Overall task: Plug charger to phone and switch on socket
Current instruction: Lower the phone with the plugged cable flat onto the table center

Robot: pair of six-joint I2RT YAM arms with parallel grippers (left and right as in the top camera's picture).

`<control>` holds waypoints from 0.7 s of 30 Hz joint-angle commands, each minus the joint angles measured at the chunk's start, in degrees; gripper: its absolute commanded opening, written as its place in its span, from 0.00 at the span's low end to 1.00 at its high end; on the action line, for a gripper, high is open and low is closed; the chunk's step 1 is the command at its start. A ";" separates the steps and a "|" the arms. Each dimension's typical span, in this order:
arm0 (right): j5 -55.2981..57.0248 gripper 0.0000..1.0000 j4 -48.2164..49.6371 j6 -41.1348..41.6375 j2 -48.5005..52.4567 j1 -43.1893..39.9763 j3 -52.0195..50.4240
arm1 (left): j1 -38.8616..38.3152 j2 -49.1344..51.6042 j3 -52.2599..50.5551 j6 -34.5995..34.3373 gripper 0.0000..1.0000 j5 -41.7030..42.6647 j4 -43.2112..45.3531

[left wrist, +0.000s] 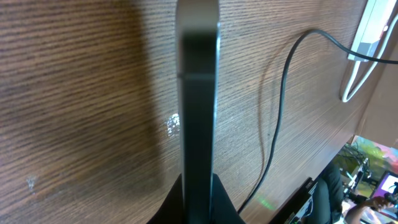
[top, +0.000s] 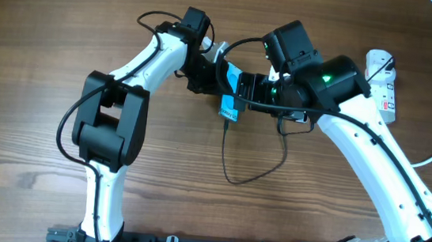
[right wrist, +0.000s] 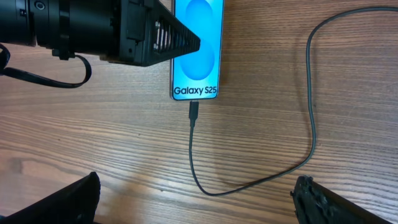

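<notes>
Thin black charger [right wrist: 194, 112] tip meets glossy rectangular phone [right wrist: 199, 62]; woodgrain table [right wrist: 93, 130].

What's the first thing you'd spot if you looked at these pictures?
The bright turquoise phone jumps out first, in the middle of the wooden table, pinched by the left gripper. Next comes the thin black charger, its tip meeting the phone's bottom end and its cable curling away in a big loop.

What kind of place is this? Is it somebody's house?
Probably not a house; it looks like a robot lab or test bench. A left arm and a right arm are fixed at a wooden table, with a phone, a charger cable and a power strip.
</notes>
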 commanded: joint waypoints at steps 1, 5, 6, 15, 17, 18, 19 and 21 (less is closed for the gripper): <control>-0.76 1.00 -0.17 0.79 -1.18 -0.09 0.90 | 0.00 0.94 -0.15 1.14 0.04 0.90 1.05; -0.74 1.00 -0.13 0.72 -1.16 -0.09 0.90 | -0.02 2.29 -0.17 0.37 0.04 0.90 1.46; -0.74 1.00 -0.11 0.72 -1.16 -0.09 0.90 | 0.00 3.06 -0.17 -0.13 0.04 0.92 1.73; -0.72 1.00 -0.04 0.61 -1.16 -0.09 0.90 | 0.04 4.17 -0.17 -0.13 0.11 -6.32 2.01; -0.70 1.00 -0.04 0.63 -1.16 -0.09 0.90 | 0.04 4.17 -0.17 -0.11 0.18 -7.58 1.77; -0.50 1.00 -0.02 0.66 -1.16 -0.09 0.90 | 0.04 4.17 -0.17 -0.13 0.23 -7.93 1.70; -0.35 1.00 0.00 0.63 -1.16 -0.09 0.90 | 0.04 4.17 -0.17 -0.11 0.25 -8.48 1.66; 0.15 1.00 -0.04 0.68 -1.16 -0.09 0.90 | 0.04 4.17 -0.17 -0.13 0.34 -9.62 1.64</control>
